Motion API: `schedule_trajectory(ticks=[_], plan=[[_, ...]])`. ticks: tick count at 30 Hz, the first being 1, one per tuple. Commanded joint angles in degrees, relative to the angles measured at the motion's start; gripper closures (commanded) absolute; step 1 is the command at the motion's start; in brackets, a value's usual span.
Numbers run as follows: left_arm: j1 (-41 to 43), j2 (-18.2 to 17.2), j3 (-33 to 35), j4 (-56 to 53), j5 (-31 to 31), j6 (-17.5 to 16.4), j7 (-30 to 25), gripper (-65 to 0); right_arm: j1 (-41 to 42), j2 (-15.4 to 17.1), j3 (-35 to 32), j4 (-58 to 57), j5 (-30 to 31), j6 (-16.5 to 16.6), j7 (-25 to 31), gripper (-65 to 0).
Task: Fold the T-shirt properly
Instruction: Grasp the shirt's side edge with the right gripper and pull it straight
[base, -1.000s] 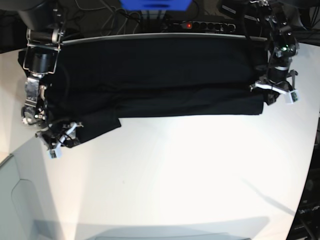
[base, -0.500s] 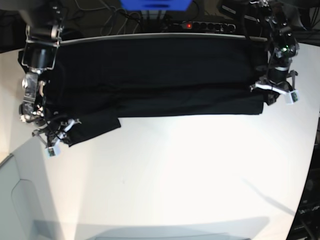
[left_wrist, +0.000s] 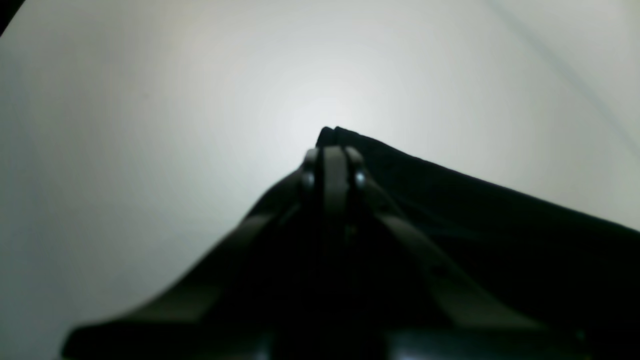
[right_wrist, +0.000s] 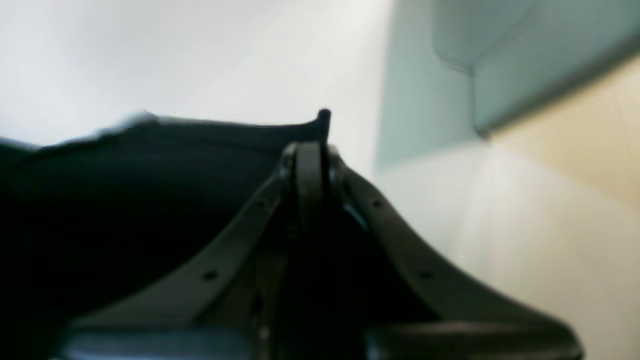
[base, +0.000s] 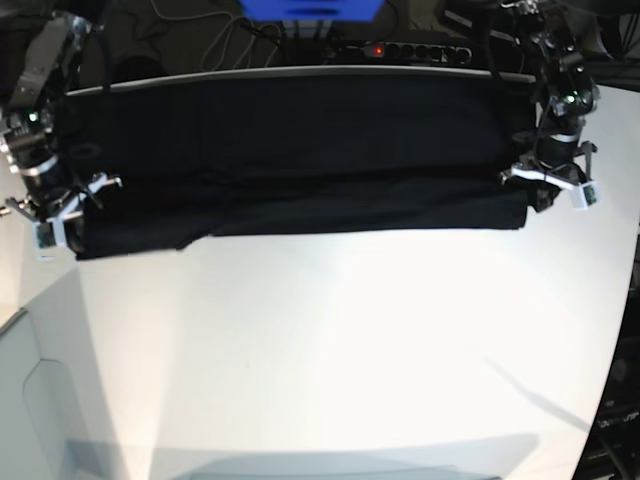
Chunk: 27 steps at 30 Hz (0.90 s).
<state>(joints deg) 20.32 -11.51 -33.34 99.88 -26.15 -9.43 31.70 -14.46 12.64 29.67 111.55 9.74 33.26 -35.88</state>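
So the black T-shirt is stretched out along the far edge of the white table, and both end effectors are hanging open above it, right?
Not quite. The black T-shirt does lie stretched along the far edge of the white table, but both end effectors are shut on it: the left end effector and the right end effector each pinch a corner, as both wrist views show.

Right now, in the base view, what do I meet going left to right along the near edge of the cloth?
Right gripper, shut on the cloth's left corner → large plain black cloth T-shirt, stretched across the white table → left gripper, shut on the right corner.
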Motion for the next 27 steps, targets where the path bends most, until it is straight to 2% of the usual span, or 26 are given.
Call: schedule_trajectory(ticks=[1, 6, 10, 13, 17, 27], plan=[[-0.1, -0.8, -0.5, 2.1, -0.4, -0.2, -1.6, -0.1, -1.4, 0.0, 1.3, 2.3, 1.1, 0.1, 1.7, 0.0], [0.3, -0.4, -0.5, 5.2, -0.4, -0.2, -1.5, -0.1, -8.9, -4.6, 6.4, 3.7, 1.2, 0.4, 1.7, 0.0], [0.9, -0.4, -0.5, 6.1, -0.4, -0.2, -1.5, -0.1, -14.1, -9.4, 11.2, 3.7, 1.1, 6.7, 1.8, 0.0], [1.1, -0.4, -0.5, 6.1, -0.4, -0.2, -1.5, -0.1, -16.3, -12.5, 14.9, 3.7, 1.0, 6.7, 1.8, 0.0], [1.3, -0.4, -0.5, 6.1, -0.4, -0.2, -1.5, -0.1, -18.8, -14.4, 17.8, 3.7, 0.9, 6.7, 1.8, 0.0], [4.6, -0.4, -0.5, 8.3, -0.4, -0.2, -1.9, -0.1, -24.1, -16.1, 17.6, 4.5, 1.2, 6.7, 1.8, 0.0]])
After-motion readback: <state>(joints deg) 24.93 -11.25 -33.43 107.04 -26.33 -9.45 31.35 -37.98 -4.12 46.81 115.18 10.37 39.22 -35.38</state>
